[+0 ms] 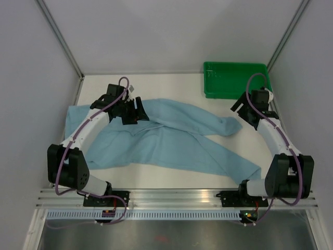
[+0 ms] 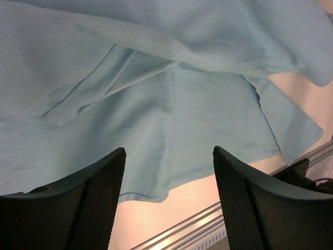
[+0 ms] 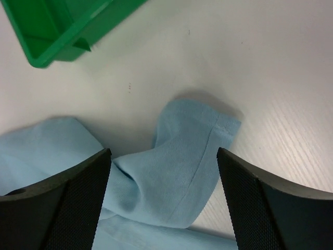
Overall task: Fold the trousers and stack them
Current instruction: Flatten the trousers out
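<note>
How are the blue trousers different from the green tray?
The trousers are light blue; the tray is bright green. The trousers are rumpled cloth spread across the table; the tray is a neat box at the far right corner. The trousers are much bigger than the tray. Both rest on the table.

The left arm and the right arm were white tubes with fat black joints. A purple cable ran along each one, from behind the fingers back to the black base blocks. The left fingers were black and wide with slanted tips. Their inner sides had tiny dots like a net. The right fingers looked the same.
</note>
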Motion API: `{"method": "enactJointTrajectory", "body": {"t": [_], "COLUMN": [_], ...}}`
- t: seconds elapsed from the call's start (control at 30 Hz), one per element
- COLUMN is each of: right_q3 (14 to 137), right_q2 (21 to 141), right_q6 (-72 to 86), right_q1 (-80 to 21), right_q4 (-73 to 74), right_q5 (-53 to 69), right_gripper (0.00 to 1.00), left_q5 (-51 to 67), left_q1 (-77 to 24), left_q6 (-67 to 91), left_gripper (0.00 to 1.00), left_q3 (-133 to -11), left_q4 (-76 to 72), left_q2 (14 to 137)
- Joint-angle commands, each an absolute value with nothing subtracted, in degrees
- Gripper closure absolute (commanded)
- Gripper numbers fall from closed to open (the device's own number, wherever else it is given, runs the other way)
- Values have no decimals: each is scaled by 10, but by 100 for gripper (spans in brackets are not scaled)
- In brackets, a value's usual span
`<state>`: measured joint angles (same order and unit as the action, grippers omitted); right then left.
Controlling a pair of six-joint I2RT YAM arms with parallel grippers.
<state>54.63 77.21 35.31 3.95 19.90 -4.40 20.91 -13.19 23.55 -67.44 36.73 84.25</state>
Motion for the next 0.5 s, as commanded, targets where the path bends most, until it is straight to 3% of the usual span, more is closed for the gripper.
{"method": "enactJointTrajectory", "body": {"t": [0.0, 0.2, 0.47], "right_q3": [551, 419, 340], "right_q2": [847, 815, 780], "right_q6": [304, 517, 598], "right_q1": [40, 40, 40], "right_q4": [229, 102, -28], "right_q5": [-5, 23, -47], "right_gripper": [10, 9, 12], "left_q5": [155, 149, 143], "left_q1": [-141, -142, -142], "left_q6": [275, 337, 332], "left_gripper": [26, 26, 26], "left_q3": [-682, -636, -645], "left_q4": [363, 317, 320], "left_q2": [860, 853, 855]}}
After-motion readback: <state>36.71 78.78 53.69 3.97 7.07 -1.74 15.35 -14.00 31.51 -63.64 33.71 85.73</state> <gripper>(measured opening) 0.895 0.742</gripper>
